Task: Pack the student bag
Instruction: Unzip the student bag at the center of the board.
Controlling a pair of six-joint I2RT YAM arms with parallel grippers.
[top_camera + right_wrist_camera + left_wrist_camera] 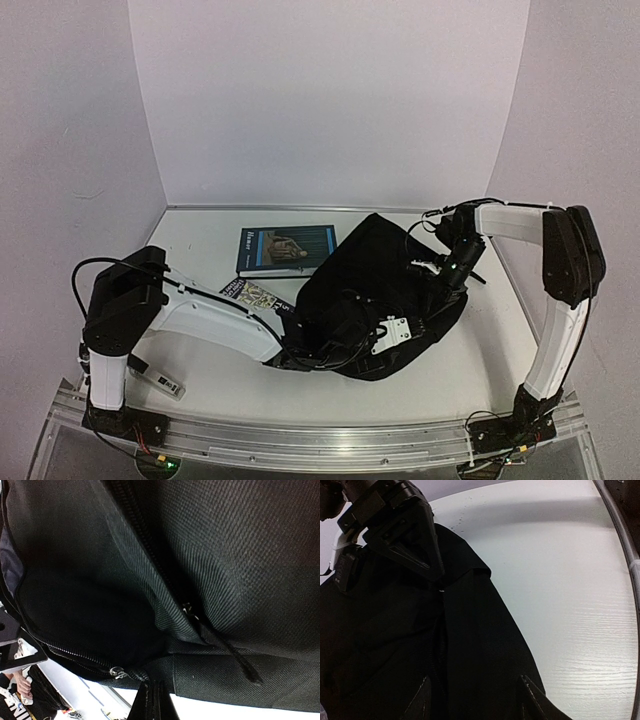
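The bag (380,290) is sat mid-table (480,370), slightly toward 3 o'clock. Its 2 o'clock edge is pinched by the right gripper (436,575), probably so the mouth gets held open. The left gripper (475,690) is spread over the 7 o'clock side. A book (286,249) is seen outside at 10 o'clock, not yet packed.

Pale title on blue book (287,249), possibly one word, unreadable, print on magazine (252,293) cover equally blurred

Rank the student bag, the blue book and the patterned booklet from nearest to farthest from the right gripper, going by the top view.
1. student bag, pinched by the right gripper itself.
2. blue book, to its left, toward the back.
3. patterned booklet, farther left, at the bag's left edge.
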